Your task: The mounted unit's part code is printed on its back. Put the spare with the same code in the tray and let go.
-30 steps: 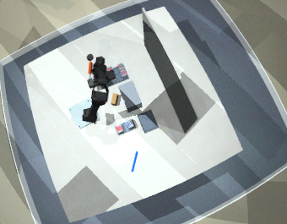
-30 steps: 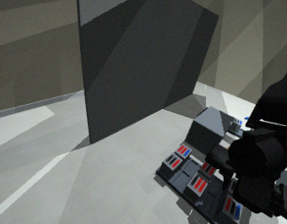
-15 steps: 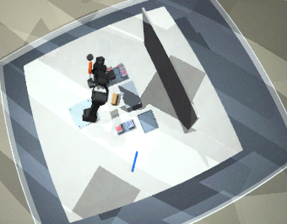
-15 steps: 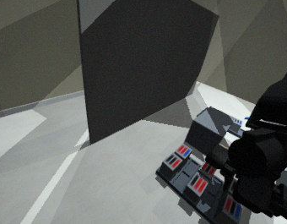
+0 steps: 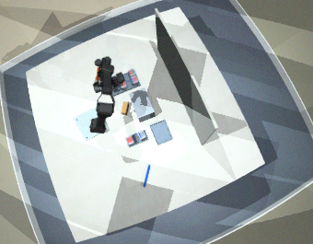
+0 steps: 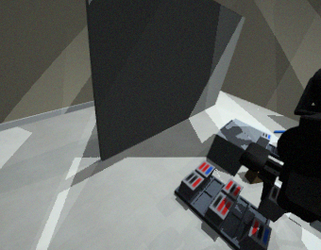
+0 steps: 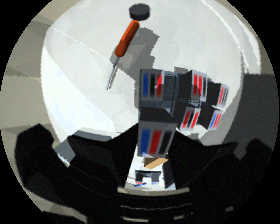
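One arm (image 5: 102, 98) works on the white table (image 5: 63, 102), reaching from its pale base plate toward the far-left part of the work area, where a dark rack (image 6: 215, 204) of spares lies. The gripper (image 7: 156, 131) is clamped on one spare (image 7: 155, 112), a dark block with blue and red stripes on its face; in the wrist view that block sits just in front of the camera, between the black fingers, with the other striped spares just beyond it. In the exterior view the rack shows several blocks with red stripes and one with red and blue marks at its far end; the gripper's dark bulk is beyond the rack's right edge, and I cannot tell which compartment the held spare stands over or whether it touches the rack.

Right of the arm, near the tall dark panel (image 5: 179, 81), stands the mounted unit (image 5: 143, 104), a grey box. Nearer than it lies the flat blue-grey tray (image 5: 160, 133), and just left of the tray sits another striped block (image 5: 135, 139). A small brown block (image 5: 124, 107) lies between arm and unit. A blue pen (image 5: 146, 175) lies well nearer. A red-handled screwdriver (image 7: 124, 43) lies beyond the rack in the wrist view.
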Motion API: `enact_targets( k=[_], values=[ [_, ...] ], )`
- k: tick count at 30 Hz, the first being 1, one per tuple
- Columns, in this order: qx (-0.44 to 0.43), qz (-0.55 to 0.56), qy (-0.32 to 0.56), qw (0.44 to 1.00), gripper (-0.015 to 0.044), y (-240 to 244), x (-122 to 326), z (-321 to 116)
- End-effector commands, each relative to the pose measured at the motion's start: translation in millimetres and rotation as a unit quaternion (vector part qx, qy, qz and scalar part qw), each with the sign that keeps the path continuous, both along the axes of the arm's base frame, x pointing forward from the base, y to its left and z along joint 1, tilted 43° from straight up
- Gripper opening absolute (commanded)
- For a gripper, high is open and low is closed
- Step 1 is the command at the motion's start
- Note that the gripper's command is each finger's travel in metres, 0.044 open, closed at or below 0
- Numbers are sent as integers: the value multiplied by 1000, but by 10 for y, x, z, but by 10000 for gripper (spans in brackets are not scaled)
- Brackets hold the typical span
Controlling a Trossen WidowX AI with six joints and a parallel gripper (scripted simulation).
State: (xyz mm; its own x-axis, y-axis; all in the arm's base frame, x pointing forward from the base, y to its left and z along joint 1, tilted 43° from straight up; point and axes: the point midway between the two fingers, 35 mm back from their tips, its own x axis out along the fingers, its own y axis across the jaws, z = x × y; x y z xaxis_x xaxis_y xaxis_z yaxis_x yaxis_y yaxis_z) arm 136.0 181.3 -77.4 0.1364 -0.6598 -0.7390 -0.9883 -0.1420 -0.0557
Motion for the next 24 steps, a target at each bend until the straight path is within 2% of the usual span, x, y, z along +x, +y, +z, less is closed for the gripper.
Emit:
enact_targets(
  k=[1, 8, 18, 24],
  values=[
    [6, -1, -2, 1000, 0, 153, -41, 177],
    [3, 2, -1, 1000, 0, 137, -34, 167],
    [6, -1, -1, 1000, 0, 447, -113, 581],
    [7, -2, -1, 1000, 0, 464, -104, 625]
  ],
)
